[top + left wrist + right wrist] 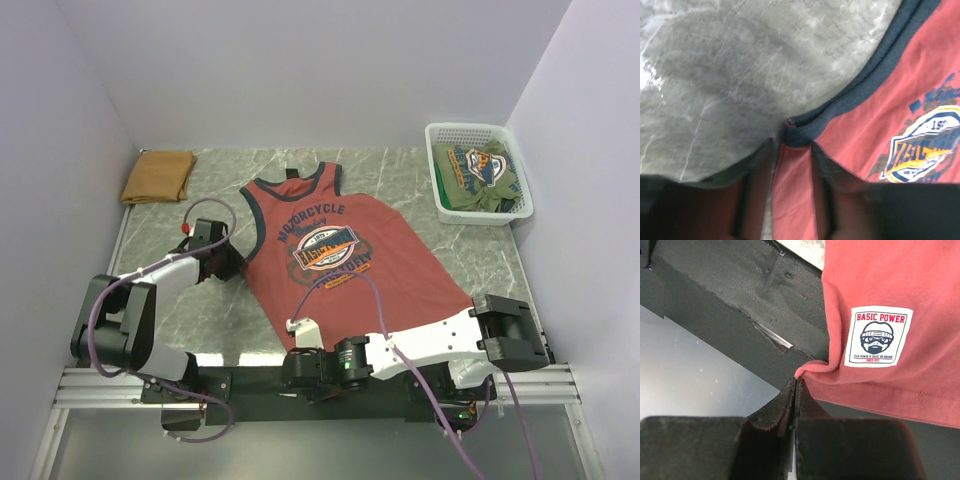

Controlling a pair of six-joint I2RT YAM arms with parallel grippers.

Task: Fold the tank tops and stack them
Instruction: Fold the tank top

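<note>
Left end effector (792,150): jaws apart, astride the side edge of the rust-red tank top (400,265), just below its dark armhole trim (855,95); not clamped.
Right end effector (796,382): clenched on that top's near hem corner, beside a sewn patch (878,336).
Rust-red tank top: spread flat, print up, middle of the worktop (400,180).
Tan-brown tank top (158,176): folded, far left corner.
White basket (476,131): far right, holding a green garment (480,170).

the grey marbled bench (400,175) carries a rust-red tank top (340,290) with dark trim and printed chest lettering, spread flat across its middle. a folded tan-brown tank top (158,176) lies at the far left corner, a white plastic mesh basket (480,216) at the far right.
</note>
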